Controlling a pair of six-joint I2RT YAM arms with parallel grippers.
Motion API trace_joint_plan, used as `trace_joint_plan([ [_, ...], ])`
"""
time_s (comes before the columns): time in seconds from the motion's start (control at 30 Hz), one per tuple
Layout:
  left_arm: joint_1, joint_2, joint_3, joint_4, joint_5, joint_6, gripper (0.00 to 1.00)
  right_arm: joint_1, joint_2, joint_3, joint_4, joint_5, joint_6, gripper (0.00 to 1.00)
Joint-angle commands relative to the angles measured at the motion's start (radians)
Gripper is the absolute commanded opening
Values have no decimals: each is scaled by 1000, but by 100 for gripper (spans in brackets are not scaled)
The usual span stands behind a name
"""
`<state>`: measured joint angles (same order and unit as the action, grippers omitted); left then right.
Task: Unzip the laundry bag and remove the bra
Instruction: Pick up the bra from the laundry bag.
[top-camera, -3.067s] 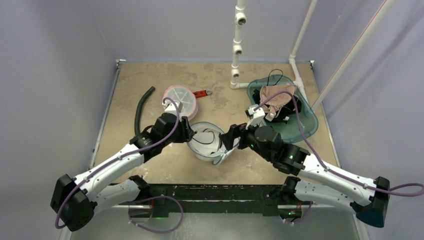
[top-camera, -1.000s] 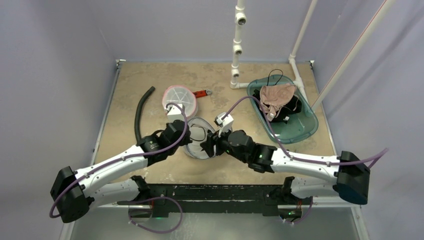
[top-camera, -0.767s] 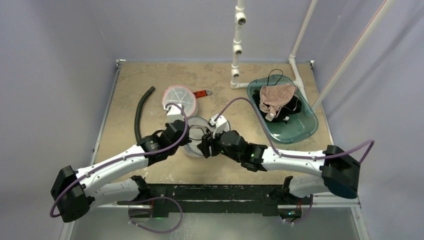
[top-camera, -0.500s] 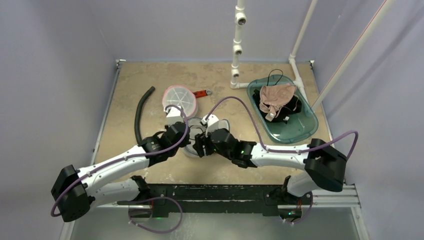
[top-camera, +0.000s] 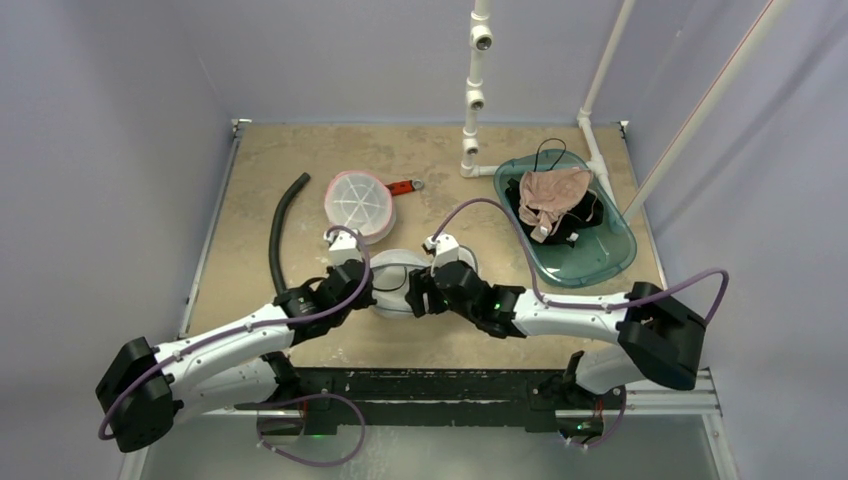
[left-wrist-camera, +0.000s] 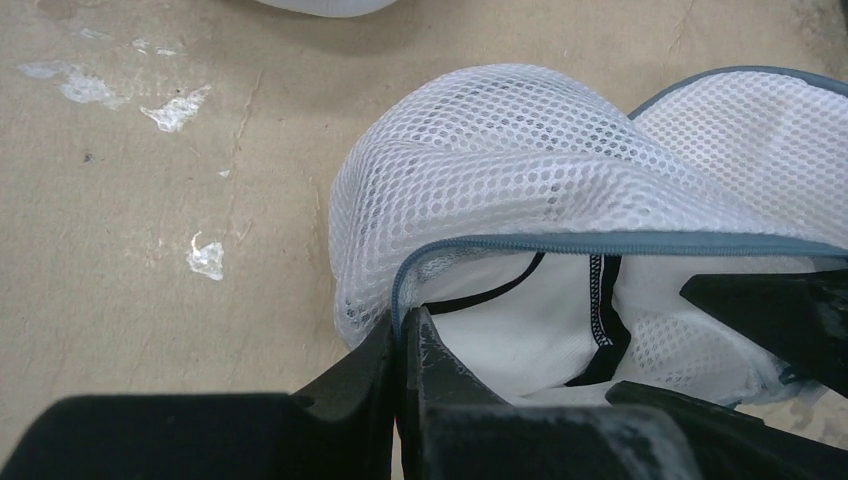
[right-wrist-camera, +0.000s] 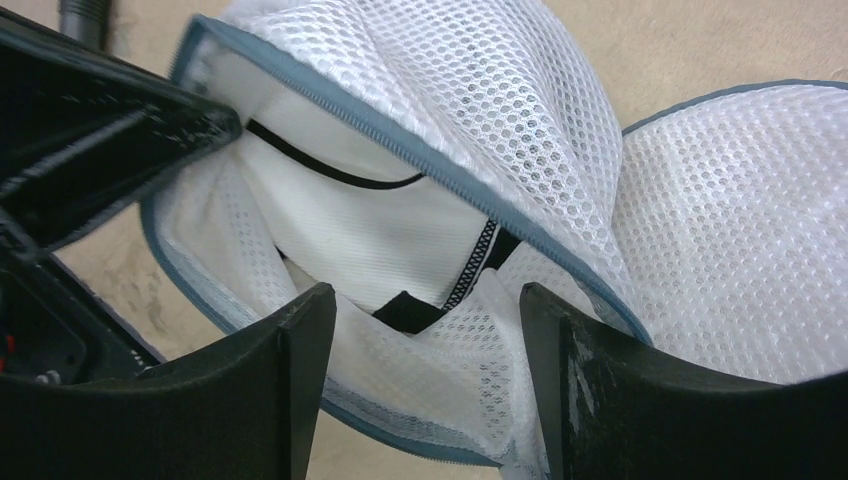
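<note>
The white mesh laundry bag (top-camera: 395, 266) with a blue zipper lies on the table between both arms, its mouth unzipped and gaping. My left gripper (top-camera: 366, 290) is shut on the zipper edge (left-wrist-camera: 404, 300) at the left end of the opening. Inside lies the bra (left-wrist-camera: 510, 335), white with black trim, also showing in the right wrist view (right-wrist-camera: 365, 225). My right gripper (right-wrist-camera: 425, 315) stands open at the mouth, its fingers (right-wrist-camera: 305, 330) astride the bag's lower mesh lip, and it grips nothing.
A second round mesh bag (top-camera: 358, 200) with a pink rim sits behind, a red item (top-camera: 402, 187) beside it. A black hose (top-camera: 282, 225) curves at the left. A teal bin (top-camera: 610, 250) of garments stands at the right by a white pipe frame (top-camera: 474, 95).
My right gripper swung left to the bag's mouth and narrowed somewhat. The left gripper, now pinching the zipper edge, drew the bag slightly nearer.
</note>
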<state>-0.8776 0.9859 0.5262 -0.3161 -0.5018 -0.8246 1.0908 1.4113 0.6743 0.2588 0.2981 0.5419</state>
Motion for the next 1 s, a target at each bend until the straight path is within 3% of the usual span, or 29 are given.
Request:
trace_joint_plan([
  [0.0, -1, -18, -24, 55, 28, -28, 0, -1, -36, 38, -2, 51, 6, 71],
  [0.27, -2, 20, -15, 80, 49, -36, 0, -11, 111, 155, 41, 69, -1, 73],
  [0.5, -2, 24, -12, 80, 49, -39, 0, -77, 173, 139, 71, 67, 66, 72],
  [0.67, -2, 24, -13, 79, 43, -38, 0, -96, 206, 131, 70, 80, 73, 77],
  [0.97, -1, 39, -45, 106, 63, -48, 0, -131, 272, 113, 110, -49, 102, 77],
])
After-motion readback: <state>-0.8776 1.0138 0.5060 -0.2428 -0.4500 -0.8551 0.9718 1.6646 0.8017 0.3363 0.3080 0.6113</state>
